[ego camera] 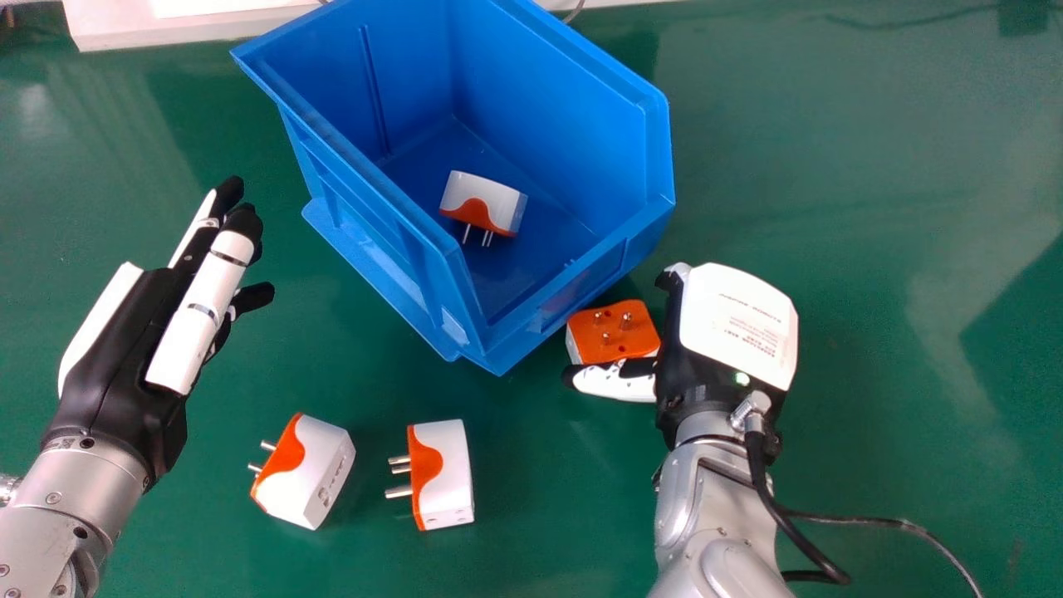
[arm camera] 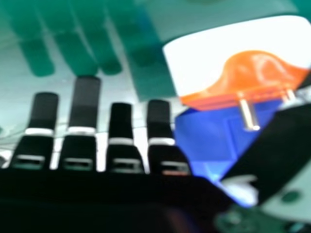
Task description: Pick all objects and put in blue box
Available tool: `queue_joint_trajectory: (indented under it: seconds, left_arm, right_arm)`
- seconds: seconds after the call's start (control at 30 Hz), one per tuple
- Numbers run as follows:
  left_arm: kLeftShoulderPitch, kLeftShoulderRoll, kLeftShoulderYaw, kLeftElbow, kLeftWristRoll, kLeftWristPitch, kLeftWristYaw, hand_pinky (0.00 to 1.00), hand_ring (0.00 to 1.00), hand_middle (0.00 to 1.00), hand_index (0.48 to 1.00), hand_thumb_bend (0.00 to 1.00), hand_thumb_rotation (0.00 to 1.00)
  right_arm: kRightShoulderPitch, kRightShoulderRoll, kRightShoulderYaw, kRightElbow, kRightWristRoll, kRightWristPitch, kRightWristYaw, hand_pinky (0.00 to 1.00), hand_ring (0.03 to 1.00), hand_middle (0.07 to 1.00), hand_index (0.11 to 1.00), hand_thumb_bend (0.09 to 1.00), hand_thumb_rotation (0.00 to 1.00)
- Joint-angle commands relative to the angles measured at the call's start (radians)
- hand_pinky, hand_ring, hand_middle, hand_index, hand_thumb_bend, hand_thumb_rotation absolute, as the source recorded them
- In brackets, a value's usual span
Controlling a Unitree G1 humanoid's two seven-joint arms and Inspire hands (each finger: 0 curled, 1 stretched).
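1. Head view: the left hand (ego camera: 203, 320) is at the left, fingers released and nearly straight.
2. The right hand (ego camera: 735, 324) is beside the nearby plug (ego camera: 614, 330), thumb along its near side; the right hand view shows straight, released fingers.
3. That plug lies pins-up on the green table (ego camera: 872, 291), just outside the blue box (ego camera: 548, 100).
4. Inside the box lies another plug (ego camera: 486, 201).
5. Two more, a left plug (ego camera: 311, 473) and a middle plug (ego camera: 447, 473), lie between the hands.

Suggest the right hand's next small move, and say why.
I'd probably have the right hand curl its fingers toward its thumb to grip the plug adapter lying prongs up beside the blue box. The thumb lies alongside it, but the fingers are straight and not round it.
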Motion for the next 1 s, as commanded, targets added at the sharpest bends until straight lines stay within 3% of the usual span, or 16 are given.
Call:
queue_joint_trajectory:
  seconds: [0.0,0.17,0.97]
  left_arm:
    - [-0.01,0.015,0.009,-0.027,-0.007,-0.004,-0.003,0.91,0.98,1.0,1.0,0.42,1.0]
    - [-0.01,0.015,0.008,-0.038,-0.006,0.006,-0.001,0.91,0.98,1.0,1.0,0.42,1.0]
    - [-0.034,0.015,-0.004,-0.035,0.004,0.028,0.006,0.91,0.98,1.0,1.0,0.43,1.0]
  right_arm:
    - [-0.001,0.024,0.017,0.026,0.017,0.016,0.037,0.71,0.774,0.836,0.769,0.763,0.47]
    - [-0.009,0.02,0.028,0.021,0.021,0.039,0.065,0.71,0.776,0.837,0.767,0.759,0.47]
    - [-0.039,-0.007,0.053,0.031,0.024,0.007,0.094,0.73,0.787,0.84,0.74,0.736,0.44]
